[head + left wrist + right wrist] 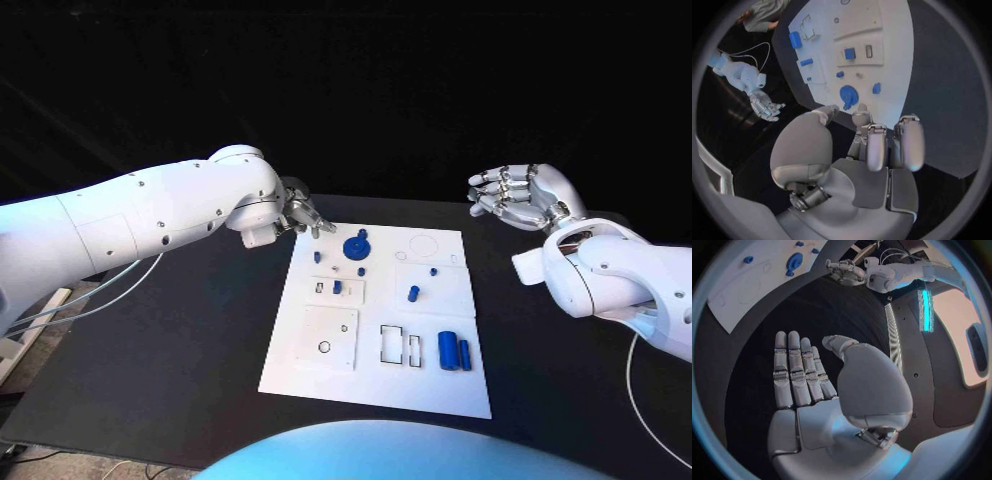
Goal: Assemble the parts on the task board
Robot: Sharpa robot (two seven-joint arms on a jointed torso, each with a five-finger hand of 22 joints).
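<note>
Two hands are seen above the black desk, both holding nothing. The left hand is held just off the far left corner of the task board, fingers loosely apart and bent toward the board; nothing is gripped, as the left wrist view confirms. The right hand is raised well apart from the board, beyond its far right corner, palm open and fingers straight and slightly spread.

The task board lies flat in the middle of the desk. On it, a round blue disc part is seen near the far left corner, closest to the left hand. A small blue peg stands near the board's centre. Two blue cylinders lie side by side near the board's near right corner, just beside an outlined rectangular slot.
</note>
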